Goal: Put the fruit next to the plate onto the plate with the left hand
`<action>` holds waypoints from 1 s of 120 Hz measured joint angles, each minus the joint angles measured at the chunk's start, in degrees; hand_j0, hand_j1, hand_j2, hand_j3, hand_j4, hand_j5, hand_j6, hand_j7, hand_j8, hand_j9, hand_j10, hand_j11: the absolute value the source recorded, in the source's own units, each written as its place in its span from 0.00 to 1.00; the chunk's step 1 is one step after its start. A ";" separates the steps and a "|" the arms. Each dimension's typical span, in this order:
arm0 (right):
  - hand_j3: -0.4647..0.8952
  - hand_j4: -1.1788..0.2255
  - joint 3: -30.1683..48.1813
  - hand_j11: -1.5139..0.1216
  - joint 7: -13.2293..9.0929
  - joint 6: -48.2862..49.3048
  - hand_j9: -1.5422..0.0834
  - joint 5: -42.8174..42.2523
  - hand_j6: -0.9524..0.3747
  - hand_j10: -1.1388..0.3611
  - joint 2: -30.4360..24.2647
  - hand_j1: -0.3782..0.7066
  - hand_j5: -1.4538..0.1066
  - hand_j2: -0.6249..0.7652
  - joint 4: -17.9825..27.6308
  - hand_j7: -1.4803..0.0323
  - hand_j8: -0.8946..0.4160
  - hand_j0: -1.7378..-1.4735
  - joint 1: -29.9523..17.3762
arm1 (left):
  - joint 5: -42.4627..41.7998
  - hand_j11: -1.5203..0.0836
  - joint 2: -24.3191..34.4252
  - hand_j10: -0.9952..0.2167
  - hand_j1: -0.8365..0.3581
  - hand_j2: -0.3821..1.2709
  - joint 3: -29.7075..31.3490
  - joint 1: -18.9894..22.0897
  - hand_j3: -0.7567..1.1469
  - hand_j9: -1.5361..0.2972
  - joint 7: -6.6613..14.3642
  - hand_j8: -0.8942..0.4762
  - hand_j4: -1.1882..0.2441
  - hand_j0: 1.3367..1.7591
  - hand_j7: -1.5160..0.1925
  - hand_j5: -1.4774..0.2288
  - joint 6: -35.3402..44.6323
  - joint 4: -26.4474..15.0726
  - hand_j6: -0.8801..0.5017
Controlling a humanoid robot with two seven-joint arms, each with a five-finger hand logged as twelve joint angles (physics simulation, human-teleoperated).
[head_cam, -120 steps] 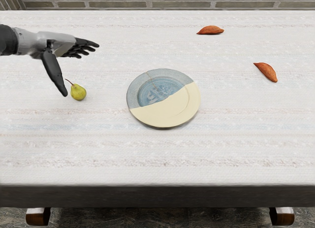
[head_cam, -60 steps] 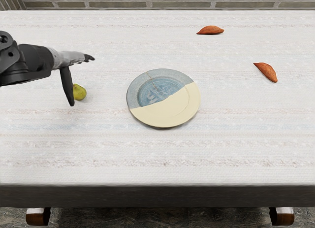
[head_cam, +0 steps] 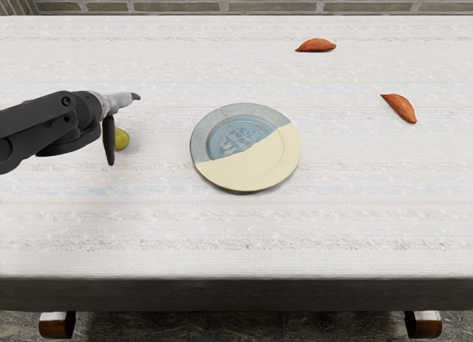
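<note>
A small yellow-green pear (head_cam: 122,139) lies on the table left of the round blue and cream plate (head_cam: 277,154). My left hand (head_cam: 114,120) comes in from the left edge and sits right over the pear, partly hiding it. The thumb hangs down in front of the fruit and the other fingers point right above it, spread and not closed around it. The plate holds nothing.
Two orange-brown sweet potatoes lie farther off, one (head_cam: 315,45) at the back and one (head_cam: 400,106) at the right. A brick wall runs behind the table's far edge. The right arm does not show.
My left arm has dropped lower and turned, so the forearm now covers more of the view. The hand has closed in on the pear, which has stayed in place.
</note>
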 joint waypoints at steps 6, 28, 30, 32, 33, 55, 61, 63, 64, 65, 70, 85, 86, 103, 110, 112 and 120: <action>0.34 0.84 0.00 0.93 0.00 0.00 0.95 0.00 0.72 0.76 0.00 0.03 0.93 0.45 0.00 0.98 0.68 0.30 0.01 | 0.04 0.91 -0.14 0.78 0.94 0.24 0.29 0.03 0.40 0.80 0.00 0.61 0.79 0.76 0.85 0.83 0.08 0.94 0.60; 0.34 0.84 0.04 0.93 0.00 0.00 0.95 0.00 0.72 0.76 0.00 0.03 0.93 0.45 -0.04 0.98 0.68 0.30 0.02 | 0.05 0.86 -1.37 0.72 0.88 0.25 0.78 0.03 0.40 0.76 0.00 0.57 0.75 0.76 0.80 0.78 0.12 5.18 0.55; 0.34 0.84 0.04 0.93 0.00 0.00 0.95 0.00 0.72 0.76 0.00 0.03 0.93 0.45 -0.06 0.98 0.68 0.30 0.02 | 0.06 0.85 -1.41 0.72 0.87 0.25 0.82 0.03 0.40 0.75 0.00 0.56 0.74 0.76 0.79 0.77 0.14 5.45 0.54; 0.34 0.84 0.04 0.93 0.00 0.00 0.95 0.00 0.72 0.76 0.00 0.03 0.93 0.45 -0.08 0.98 0.68 0.30 0.02 | 0.06 0.84 -1.45 0.71 0.86 0.25 0.85 0.03 0.40 0.75 0.00 0.55 0.74 0.76 0.79 0.77 0.16 5.69 0.54; 0.34 0.84 0.04 0.93 0.00 0.00 0.95 0.00 0.72 0.76 0.00 0.03 0.93 0.45 -0.08 0.98 0.68 0.30 0.02 | 0.06 0.84 -1.49 0.71 0.86 0.25 0.87 0.03 0.40 0.74 0.00 0.55 0.73 0.76 0.78 0.76 0.20 5.79 0.54; 0.34 0.84 0.03 0.93 0.00 0.00 0.95 0.00 0.72 0.76 0.00 0.03 0.93 0.45 -0.16 0.98 0.68 0.30 0.02 | 0.13 0.80 -3.43 0.66 0.81 0.26 1.62 0.97 0.40 0.71 0.00 0.51 0.70 0.76 0.74 0.72 3.05 6.75 0.50; 0.34 0.84 0.04 0.93 0.00 0.00 0.95 0.00 0.72 0.76 0.00 0.03 0.93 0.45 -0.17 0.98 0.68 0.30 0.02 | 0.14 0.79 -3.61 0.66 0.80 0.26 2.11 0.95 0.40 0.70 0.00 0.51 0.69 0.76 0.74 0.72 3.98 6.74 0.49; 0.34 0.84 0.05 0.93 0.00 0.00 0.95 0.00 0.72 0.76 0.00 0.03 0.93 0.45 -0.17 0.98 0.68 0.30 0.02 | 0.14 0.79 -3.81 0.66 0.80 0.26 2.33 0.92 0.40 0.70 0.00 0.50 0.69 0.76 0.74 0.71 4.30 6.72 0.49; 0.34 0.84 0.05 0.93 0.00 0.00 0.95 0.00 0.72 0.76 0.00 0.03 0.93 0.45 -0.17 0.98 0.68 0.30 0.02 | 0.14 0.79 -3.86 0.65 0.79 0.26 2.46 0.91 0.40 0.70 0.00 0.50 0.69 0.76 0.74 0.71 4.46 6.71 0.49; 0.34 0.84 0.05 0.93 0.00 0.00 0.95 0.00 0.72 0.76 0.00 0.03 0.93 0.45 -0.17 0.98 0.68 0.30 0.02 | 0.15 0.79 -3.89 0.65 0.79 0.26 2.57 0.91 0.40 0.70 0.00 0.50 0.69 0.76 0.74 0.71 4.61 6.70 0.49; 0.34 0.84 0.05 0.93 0.00 0.00 0.95 0.00 0.72 0.76 0.00 0.03 0.93 0.45 -0.17 0.98 0.68 0.30 0.02 | 0.16 0.78 -4.31 0.65 0.79 0.26 3.10 0.94 0.40 0.69 0.00 0.50 0.68 0.76 0.73 0.71 5.21 6.67 0.48; 0.34 0.84 0.06 0.93 0.00 0.00 0.95 0.00 0.72 0.76 0.00 0.03 0.93 0.45 -0.17 0.98 0.68 0.30 0.02 | 0.17 0.75 -4.36 0.62 0.75 0.26 4.22 1.20 0.40 0.67 0.00 0.47 0.66 0.76 0.70 0.68 6.38 6.63 0.46; 0.34 0.84 0.06 0.93 0.00 0.00 0.95 0.00 0.72 0.76 0.00 0.03 0.93 0.45 -0.17 0.98 0.68 0.30 0.02 | 0.17 0.75 -4.36 0.62 0.75 0.26 4.32 1.22 0.40 0.66 0.00 0.47 0.66 0.76 0.70 0.68 6.53 6.63 0.46; 0.34 0.84 0.06 0.93 0.00 0.00 0.95 0.00 0.72 0.76 0.00 0.03 0.93 0.45 -0.18 0.98 0.68 0.30 0.02 | 0.16 0.73 -4.38 0.60 0.73 0.27 6.02 1.19 0.40 0.65 0.00 0.45 0.64 0.76 0.68 0.66 8.53 6.61 0.44; 0.34 0.84 0.06 0.93 0.00 0.00 0.95 0.00 0.72 0.76 0.00 0.03 0.93 0.45 -0.18 0.98 0.68 0.30 0.02 | 0.18 0.72 -4.63 0.59 0.72 0.27 6.34 1.26 0.40 0.64 0.00 0.45 0.63 0.76 0.68 0.66 8.84 6.61 0.43; 0.34 0.84 0.06 0.93 0.00 0.00 0.95 0.00 0.72 0.76 0.00 0.03 0.93 0.45 -0.18 0.98 0.68 0.30 0.02 | 0.18 0.72 -4.91 0.59 0.71 0.27 6.42 1.26 0.40 0.64 0.00 0.45 0.63 0.76 0.67 0.65 8.90 6.61 0.43; 0.34 0.84 0.06 0.93 0.00 0.00 0.95 0.00 0.72 0.76 0.00 0.03 0.93 0.45 -0.18 0.98 0.68 0.30 0.01 | 0.18 0.71 -5.15 0.58 0.70 0.27 6.62 1.26 0.40 0.63 0.00 0.44 0.63 0.76 0.67 0.65 9.07 6.61 0.42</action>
